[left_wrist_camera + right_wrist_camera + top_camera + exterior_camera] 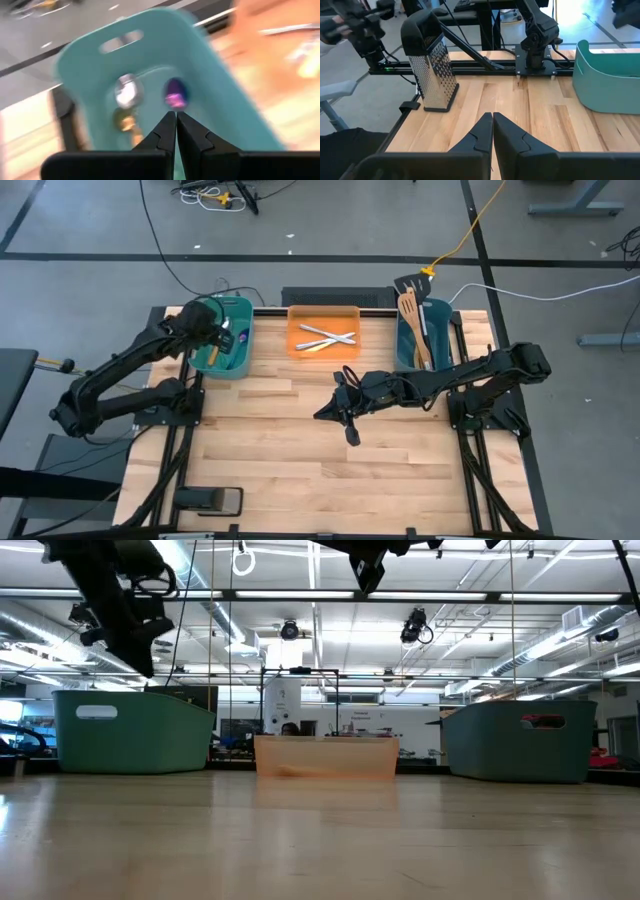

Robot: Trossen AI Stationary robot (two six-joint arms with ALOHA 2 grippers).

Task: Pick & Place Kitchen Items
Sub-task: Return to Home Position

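My left gripper (pixel 176 119) is shut and empty. It hangs over the left teal tub (pixel 228 332), in which lie a silver spoon (pixel 126 91), a purple piece (pixel 175 95) and a gold spoon (pixel 127 122). My right gripper (pixel 492 118) is shut and empty, above the middle of the table (pixel 345 415). Silver cutlery (pixel 325 337) lies in the orange tray (pixel 350 315). Pale wooden utensils (pixel 410 315) and a black turner (pixel 405 283) stick out of the right teal tub (pixel 436 310).
A metal box grater (pixel 434 75) stands near the table's near left corner and also shows in the high view (pixel 212 500). The two tubs and the tray stand in a row along the far edge. Bare wood (pixel 300 450) lies in front of them.
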